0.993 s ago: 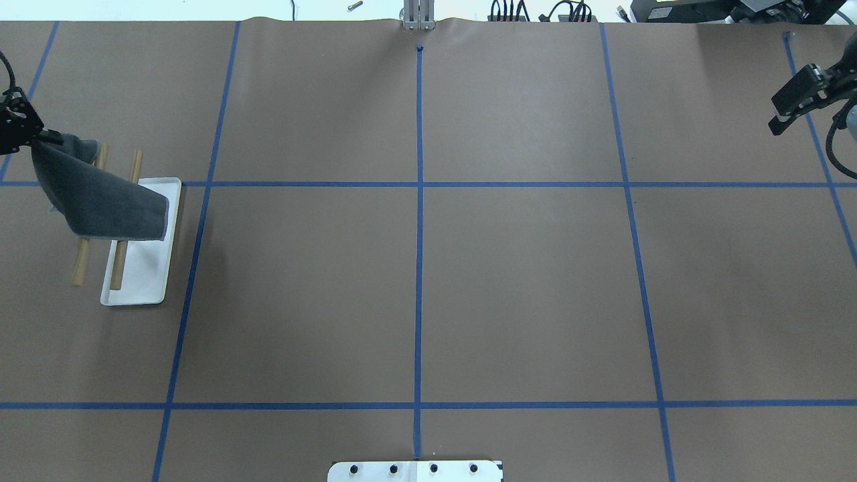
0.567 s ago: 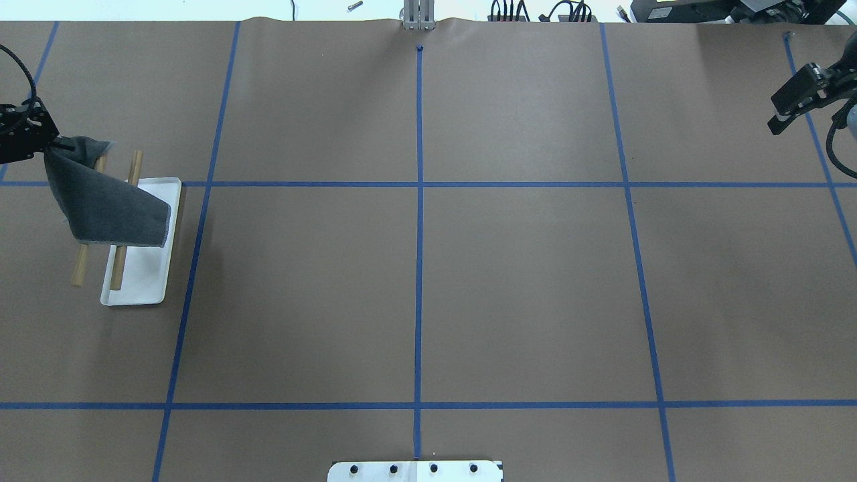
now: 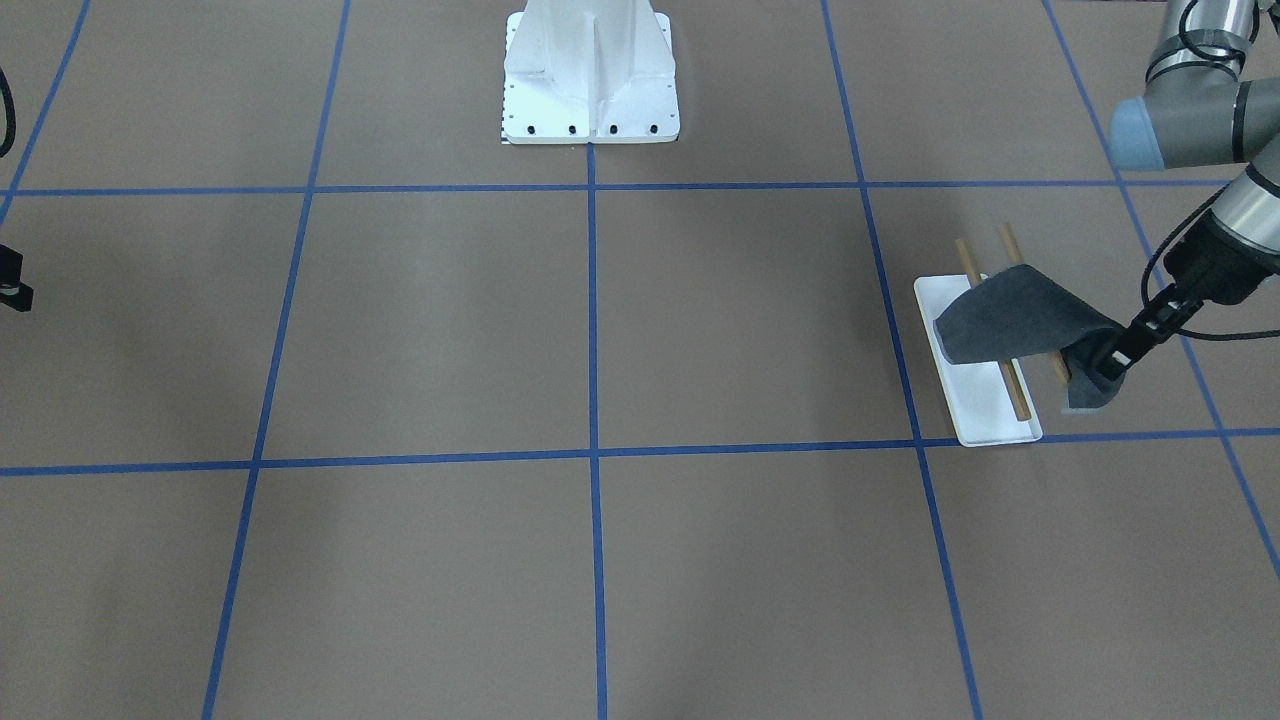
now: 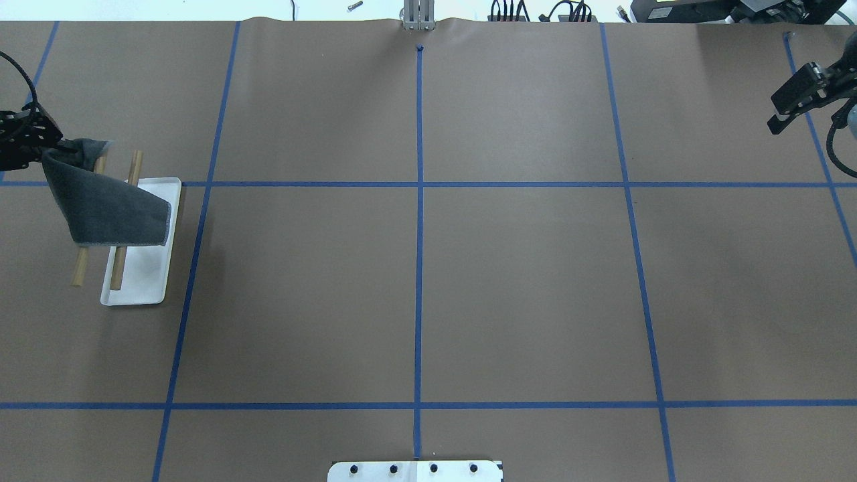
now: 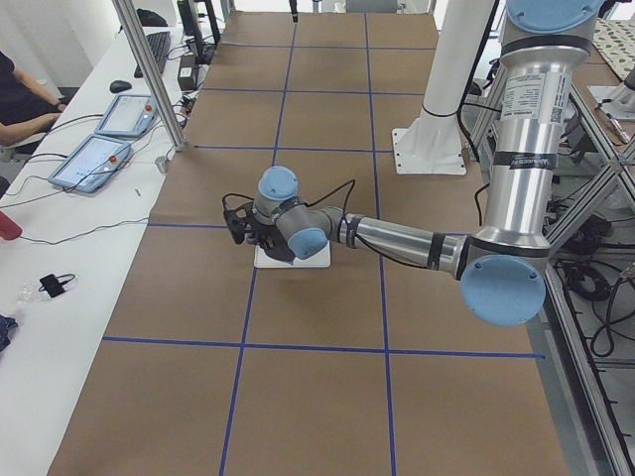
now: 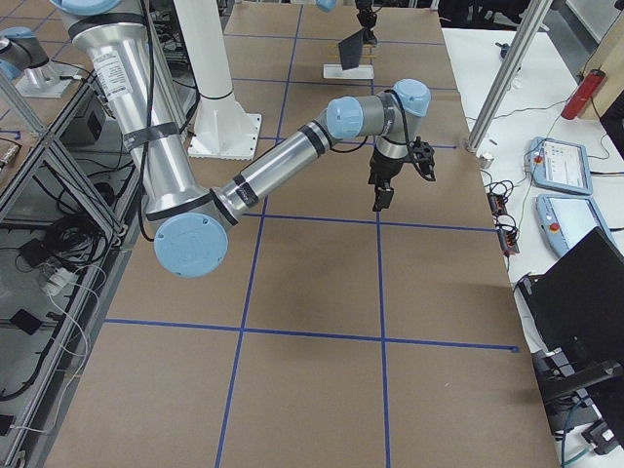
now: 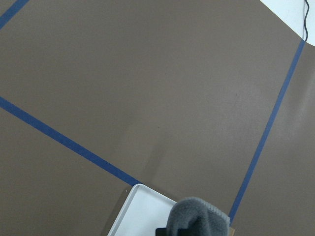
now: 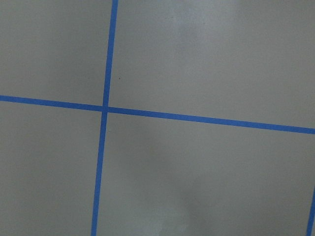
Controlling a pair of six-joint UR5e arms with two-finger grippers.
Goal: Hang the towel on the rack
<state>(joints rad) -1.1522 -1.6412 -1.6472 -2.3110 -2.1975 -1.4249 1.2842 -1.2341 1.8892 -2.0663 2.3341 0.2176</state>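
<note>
The dark grey towel lies draped across the two tan rods of the rack, above its white tray base. My left gripper is opening on the towel's far corner, just left of the rods. In the front-facing view the towel spans both rods over the tray, with the left gripper letting go of the bunched corner beside the outer rod. The left wrist view shows a towel fold and a tray corner. My right gripper hangs far off at the right edge, holding nothing; I cannot tell if it is open.
The brown paper table top carries a blue tape grid. The white robot pedestal stands at the near middle edge. Cables and devices lie beyond the far edge.
My left gripper has come down a little with the towel corner and has begun to open, and the towel lies much as before over the rods. The right arm has not moved.
</note>
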